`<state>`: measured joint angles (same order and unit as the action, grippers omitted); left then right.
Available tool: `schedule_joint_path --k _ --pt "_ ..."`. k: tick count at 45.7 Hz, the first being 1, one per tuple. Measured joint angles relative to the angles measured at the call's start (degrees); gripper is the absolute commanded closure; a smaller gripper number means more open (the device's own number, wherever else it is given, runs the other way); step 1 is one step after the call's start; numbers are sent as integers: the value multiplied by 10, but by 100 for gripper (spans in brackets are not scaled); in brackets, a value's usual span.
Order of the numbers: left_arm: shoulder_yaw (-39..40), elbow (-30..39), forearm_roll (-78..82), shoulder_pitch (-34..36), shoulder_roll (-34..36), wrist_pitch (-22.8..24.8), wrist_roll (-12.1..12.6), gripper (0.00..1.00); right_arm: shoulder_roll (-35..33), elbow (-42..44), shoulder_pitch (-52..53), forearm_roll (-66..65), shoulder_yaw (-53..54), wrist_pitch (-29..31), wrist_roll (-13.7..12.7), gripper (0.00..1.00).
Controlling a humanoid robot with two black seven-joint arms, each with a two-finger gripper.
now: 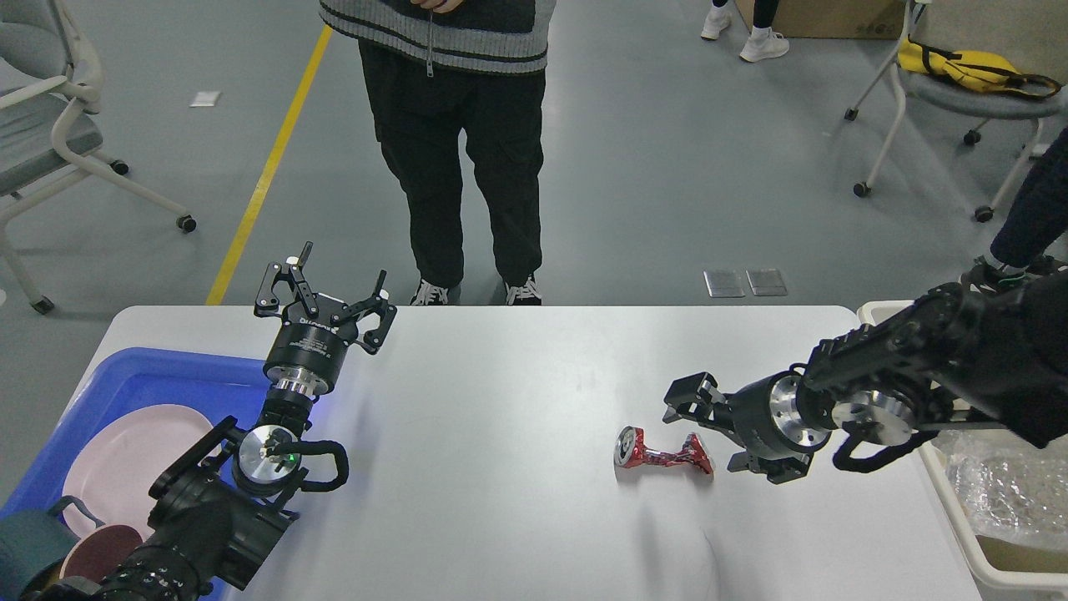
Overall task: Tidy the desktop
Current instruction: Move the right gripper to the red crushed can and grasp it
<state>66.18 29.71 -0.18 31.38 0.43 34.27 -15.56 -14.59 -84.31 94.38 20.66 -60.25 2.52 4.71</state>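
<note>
1. I look down at the desktop (517, 376), a large white table with rounded corners. It fills the lower half of my view, and its long axis runs from my left to my right.
2. My left gripper (342, 280) is raised over the far left part of the desktop, pointing away from me toward the far edge. Its 2 fingers are spread wide apart and hold nothing.
3. My right gripper (694, 426) reaches in from the right, over the desktop and pointing mostly down, tilted a little to my left. Its fingers are apart, well above and to the right of a crushed red can (662, 455). They do not touch it.
4. The can lies on its side on the right half of the desktop, its long axis left to right and its silver top facing left.
5. A blue tray (125, 380) sits at the left end of the desktop, with a pale pink plate (125, 459) inside.
6. A beige bin (959, 534) stands just beside the right edge.
7. A person (457, 150) in black trousers stands beyond the far edge.
</note>
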Motion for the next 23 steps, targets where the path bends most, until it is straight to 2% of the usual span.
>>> schedule_joint_path --k 7,12,23 --pt "0 0 0 0 0 0 0 3 24 121 -94 128 31 -13 -24 0" --pt "0 0 0 0 0 0 0 3 41 188 -146 173 41 -14 -37 0" --pt "0 0 0 0 0 0 0 3 48 219 -200 188 73 -22 -40 0"
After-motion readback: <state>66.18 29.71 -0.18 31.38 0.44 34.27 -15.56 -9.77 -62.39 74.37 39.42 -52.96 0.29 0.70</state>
